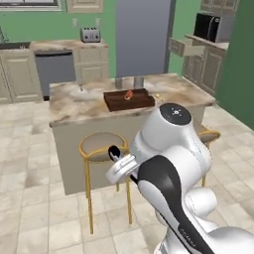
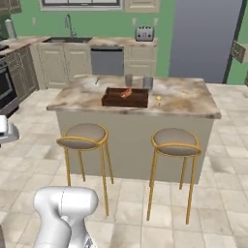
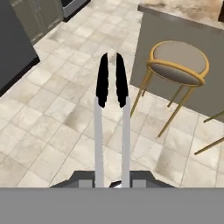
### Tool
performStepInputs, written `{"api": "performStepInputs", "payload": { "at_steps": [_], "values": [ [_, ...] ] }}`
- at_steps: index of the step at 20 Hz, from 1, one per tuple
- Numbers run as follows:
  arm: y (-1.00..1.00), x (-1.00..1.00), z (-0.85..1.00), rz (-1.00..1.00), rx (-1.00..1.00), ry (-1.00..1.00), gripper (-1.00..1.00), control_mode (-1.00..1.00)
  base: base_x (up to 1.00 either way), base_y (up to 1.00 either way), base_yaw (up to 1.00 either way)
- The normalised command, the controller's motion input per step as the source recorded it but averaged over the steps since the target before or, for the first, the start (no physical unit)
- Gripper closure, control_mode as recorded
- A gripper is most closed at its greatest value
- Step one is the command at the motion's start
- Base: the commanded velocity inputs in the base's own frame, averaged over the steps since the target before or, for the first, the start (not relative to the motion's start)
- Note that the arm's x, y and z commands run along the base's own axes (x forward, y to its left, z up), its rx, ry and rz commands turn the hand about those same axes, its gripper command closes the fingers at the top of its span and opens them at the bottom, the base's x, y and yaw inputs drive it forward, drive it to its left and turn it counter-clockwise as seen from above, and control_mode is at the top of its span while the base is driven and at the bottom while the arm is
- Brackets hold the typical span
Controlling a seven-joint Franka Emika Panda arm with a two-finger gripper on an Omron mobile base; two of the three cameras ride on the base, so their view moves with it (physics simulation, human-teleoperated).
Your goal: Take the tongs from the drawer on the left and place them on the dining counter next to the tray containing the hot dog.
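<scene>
Two thin silver-grey arms with black tips — the slim tongs [image 3: 112, 127] — are sticking out from the pincer [image 3: 112, 183] in the hand view, pointing away over the pale tiled floor [image 3: 52, 131]. The pincer is pinching the tongs near their joined end, its jaws nearly pressed together around the thin metal; gripping at that end is probably what is leaving the whole length free to be laid down flat later. The tongs are hanging above the floor, well apart from the goal.

The large island with the mottled beige-brown marble top, the dining counter [image 2: 189, 99], is standing ahead of the base. On it the dark brown rectangular tray [image 2: 125, 98] is sitting near the middle, holding the small reddish-orange hot dog [image 2: 126, 92]; two grey cups [image 2: 138, 81] are standing just behind the tray. Bare marble is lying on both sides of the tray, so either side looks usable — I judge the carrying step is under way and the placing is not yet done.

Two round gold-legged stools [image 2: 85, 135] are standing against the near side of the counter, and one is showing beside the tongs in the hand view, so the arm will need to lift over them. Green walls, beige cabinets and a silver toaster [image 2: 144, 33] are closing the room behind.
</scene>
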Motion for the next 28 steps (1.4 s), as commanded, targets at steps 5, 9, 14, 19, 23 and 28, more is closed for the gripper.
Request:
{"api": "performStepInputs", "payload": {
  "at_steps": [5,9,14,19,23,28],
  "values": [
    [0.00,0.00,0.00,0.00,0.00,0.00,1.00,1.00,0.15,0.56,-0.40],
    [0.00,0.00,0.00,0.00,0.00,0.00,1.00,1.00,0.27,-0.07,-0.29],
    [0.00,0.00,0.00,0.00,0.00,0.00,1.00,1.00,0.21,-0.42,-0.13],
    [0.00,0.00,0.00,0.00,0.00,0.00,1.00,1.00,0.38,-0.25,0.05],
    [0.00,0.00,0.00,0.00,0.00,0.00,1.00,1.00,0.59,-0.36,0.07],
    [0.00,0.00,0.00,0.00,0.00,0.00,1.00,1.00,0.48,0.11,-0.02]
  ]
}}
